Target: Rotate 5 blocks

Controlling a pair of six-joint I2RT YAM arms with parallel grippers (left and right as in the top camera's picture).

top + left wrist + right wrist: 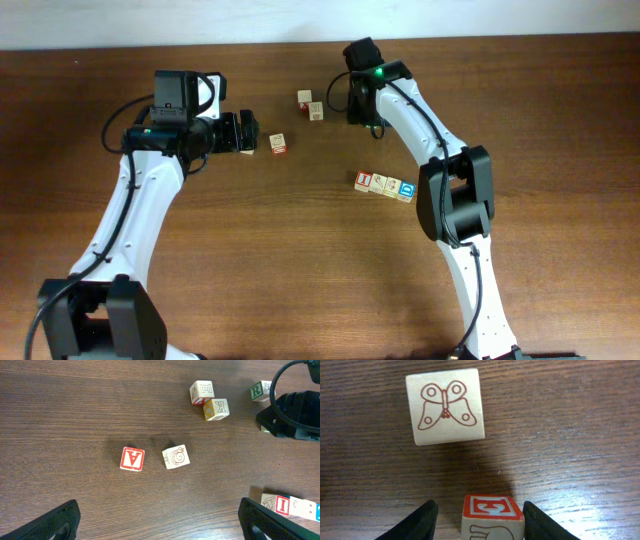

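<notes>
Loads of bare wood on the near side of the table (pixel 300 290). All the blocks sit in the far half, short of the far edge. A row of four blocks (pixel 385 185) lies side by side, touching, right by the elbow of the right arm (pixel 430 130). A pair of blocks (pixel 310 104) sits a bit further out.

From the left wrist, a snail block (pixel 176 456) and a red-faced letter cube (pixel 132 458) stand near each other but apart, with open table all round. A green R block (pixel 258 391) is beside the right gripper (pixel 480 522).

The right arm is stretched far forward with its wrist bent down. Its half-spread fingers (pixel 417 520) straddle a red-framed E block (pixel 492 515), and a gap shows on one side, so nothing's clamped. A butterfly block (pixel 445 406) lies just past it, apart.

The left arm (pixel 140 210) reaches forward, with the left gripper (pixel 248 135) spread wide and holding nothing.
</notes>
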